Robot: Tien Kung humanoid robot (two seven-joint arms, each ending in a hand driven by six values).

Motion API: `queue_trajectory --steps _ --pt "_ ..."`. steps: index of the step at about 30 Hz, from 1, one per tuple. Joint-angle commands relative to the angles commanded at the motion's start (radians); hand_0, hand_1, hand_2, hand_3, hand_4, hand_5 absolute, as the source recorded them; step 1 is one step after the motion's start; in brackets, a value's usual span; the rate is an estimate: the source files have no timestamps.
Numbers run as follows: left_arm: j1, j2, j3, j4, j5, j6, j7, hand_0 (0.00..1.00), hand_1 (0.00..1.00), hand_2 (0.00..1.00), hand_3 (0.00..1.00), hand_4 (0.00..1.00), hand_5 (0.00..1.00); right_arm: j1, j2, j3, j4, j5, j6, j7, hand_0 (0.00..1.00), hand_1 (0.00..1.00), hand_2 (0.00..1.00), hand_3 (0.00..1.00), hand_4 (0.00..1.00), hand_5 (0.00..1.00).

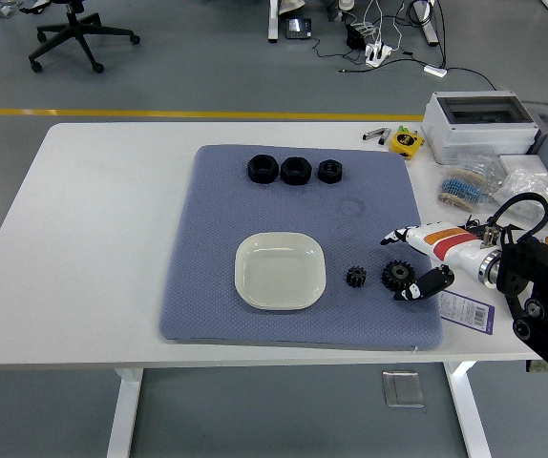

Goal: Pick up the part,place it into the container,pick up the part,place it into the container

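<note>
**Right hand low beside the larger gear, both gears on the mat**

Grey workshop floor with a yellow line runs behind the long white bench [93,239], and a black office chair [78,33] stands off at the far left. Most of the bench's middle is covered by a blue-grey textured mat [207,239]. At the right end sits a grey plastic box with a clear lid [474,119], with bags of small parts near it and a small yellow object [406,141] just off the mat's far right corner.

From the right edge comes the robot's black arm [541,286], ending in the white, red and black right hand [425,258] at the mat's right border. Its fingers are spread and relaxed, holding nothing; the thumb tip lies just beside the larger gear, though I cannot tell if it touches.

Near the mat's front centre lies the cream, rounded-square shallow dish [279,270], with nothing in it. Along the mat's far edge three black hexagonal nuts [294,170] stand in a row.

Right of the dish, well apart from it, sits the larger black toothed gear [399,276], and just left of that the smaller black toothed gear [356,277]. Both rest flat on the mat.
</note>
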Motion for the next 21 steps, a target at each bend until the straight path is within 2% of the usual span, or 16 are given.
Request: queue_trajectory --steps 1,7,8,13,14,19,20,21 --pt "-0.001 0.0 0.0 0.0 0.001 0.0 0.0 0.827 0.814 0.84 0.584 0.508 0.705 -0.001 0.0 0.001 -0.003 -0.002 0.0 0.0 0.71 0.728 0.765 0.785 0.998 0.316" --pt "-0.003 0.0 -0.002 0.0 0.003 0.0 0.0 0.827 0.814 0.84 0.584 0.508 0.705 -0.003 0.003 0.002 -0.021 0.007 -0.011 0.002 0.71 0.728 0.765 0.785 0.998 0.316" --pt "-0.003 0.0 -0.003 0.0 0.003 0.0 0.0 0.827 0.814 0.84 0.583 0.509 0.705 -0.003 0.003 0.002 -0.022 0.01 -0.011 0.002 0.645 0.675 0.717 0.73 0.998 0.251" --pt "-0.003 0.0 -0.006 0.0 0.007 0.0 -0.001 0.827 0.814 0.84 0.583 0.509 0.705 -0.005 0.006 -0.001 -0.029 0.037 -0.014 0.003 0.645 0.675 0.717 0.73 0.998 0.251" --pt "-0.003 0.0 -0.007 0.0 0.008 0.0 -0.001 0.827 0.813 0.84 0.584 0.513 0.695 -0.006 0.006 -0.001 -0.028 0.046 -0.013 0.001 0.604 0.645 0.69 0.652 0.898 0.179" --pt "-0.002 0.0 -0.011 0.0 0.013 0.0 0.0 0.827 0.813 0.84 0.584 0.513 0.695 -0.011 0.005 0.005 -0.019 0.094 -0.012 -0.007 0.604 0.645 0.69 0.652 0.898 0.179" --pt "-0.002 0.0 -0.012 0.0 0.015 0.0 0.001 0.827 0.812 0.839 0.583 0.514 0.694 -0.011 0.006 0.007 -0.017 0.097 -0.013 -0.009 0.583 0.619 0.635 0.609 0.843 0.164" --pt "-0.002 0.0 -0.011 0.0 0.016 0.0 0.001 0.827 0.812 0.839 0.583 0.514 0.694 -0.01 0.006 0.007 -0.018 0.101 -0.013 -0.011 0.583 0.619 0.635 0.609 0.843 0.164"
